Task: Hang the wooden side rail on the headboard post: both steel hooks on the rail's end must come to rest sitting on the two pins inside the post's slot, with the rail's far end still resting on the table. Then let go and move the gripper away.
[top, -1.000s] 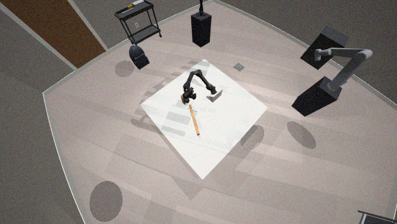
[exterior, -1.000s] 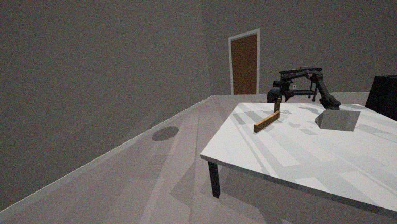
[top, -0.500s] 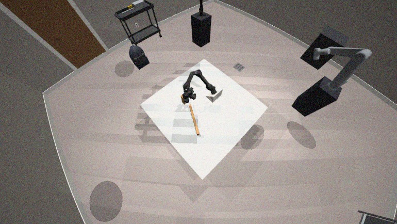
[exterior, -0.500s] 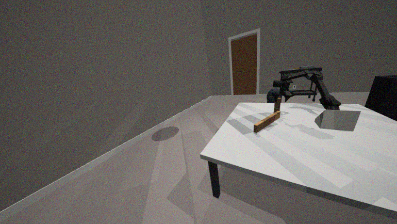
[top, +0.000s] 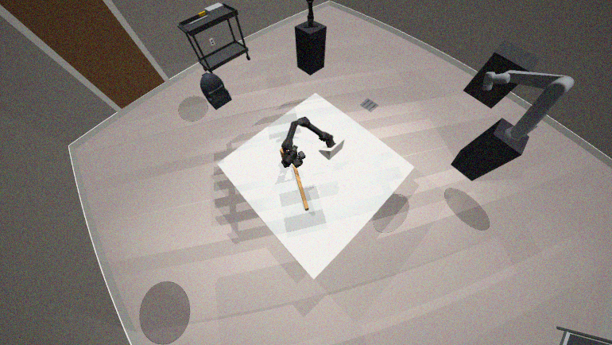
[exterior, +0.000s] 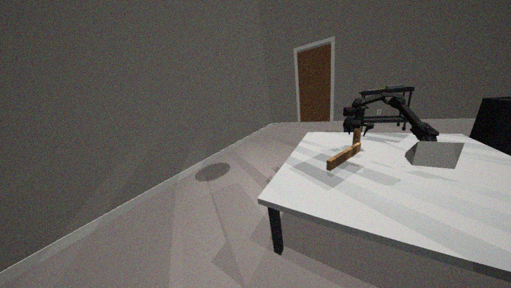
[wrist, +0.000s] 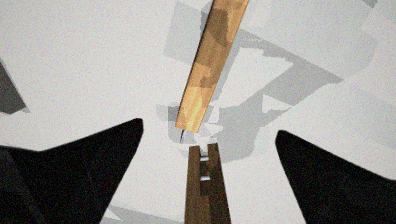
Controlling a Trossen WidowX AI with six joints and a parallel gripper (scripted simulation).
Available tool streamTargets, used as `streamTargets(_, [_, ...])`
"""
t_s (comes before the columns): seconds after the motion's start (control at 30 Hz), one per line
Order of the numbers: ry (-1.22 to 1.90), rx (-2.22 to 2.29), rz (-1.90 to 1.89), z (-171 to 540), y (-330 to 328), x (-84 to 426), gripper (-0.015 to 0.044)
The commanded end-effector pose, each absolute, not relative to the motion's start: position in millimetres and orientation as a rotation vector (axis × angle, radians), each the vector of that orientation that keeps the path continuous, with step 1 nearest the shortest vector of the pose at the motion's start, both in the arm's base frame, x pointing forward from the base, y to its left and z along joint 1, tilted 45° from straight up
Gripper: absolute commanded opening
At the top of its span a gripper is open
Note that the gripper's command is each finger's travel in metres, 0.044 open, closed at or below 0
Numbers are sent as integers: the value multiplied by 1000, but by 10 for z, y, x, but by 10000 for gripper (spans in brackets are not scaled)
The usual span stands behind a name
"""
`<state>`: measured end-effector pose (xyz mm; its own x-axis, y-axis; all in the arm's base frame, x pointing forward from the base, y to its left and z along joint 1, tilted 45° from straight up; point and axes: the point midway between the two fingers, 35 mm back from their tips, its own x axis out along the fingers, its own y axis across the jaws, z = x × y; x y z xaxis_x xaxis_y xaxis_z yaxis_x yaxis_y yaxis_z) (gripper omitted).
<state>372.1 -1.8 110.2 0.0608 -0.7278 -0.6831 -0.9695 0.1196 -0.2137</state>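
The wooden side rail (top: pixel 301 188) (exterior: pixel 342 157) (wrist: pixel 209 67) lies on the table. A dark sliver of a hook (wrist: pixel 182 135) shows at its near end; the other hook is not clear. The wooden headboard post (top: pixel 281 151) (exterior: pixel 356 136) (wrist: pixel 192 202) stands upright just beyond that end, mostly hidden in the top view. In the wrist view two metal pins (wrist: pixel 204 159) (wrist: pixel 205 178) cross its slot, and a gap shows between post and rail end. My gripper (exterior: pixel 357 134) (wrist: pixel 210 130) is open and empty, pointing down around and above the post's top.
An angled grey panel (top: pixel 333 151) (exterior: pixel 439 154) stands on the white table (top: pixel 364 180) (exterior: pixel 411 211) near my arm's base. A cart (top: pixel 214 21), a backpack (top: pixel 214 91) and another robot arm on a black pedestal (top: pixel 488 149) stand off the table.
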Motion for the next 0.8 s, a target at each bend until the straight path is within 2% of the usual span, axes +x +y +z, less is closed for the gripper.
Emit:
streamTargets(0.0, [1727,-1494,316,932,95,3799,440])
streamTargets(0.3, [1729,-1429,261,852,128,3828,440])
streamTargets(0.77, [1729,-1430,258,511,-216,3837,440])
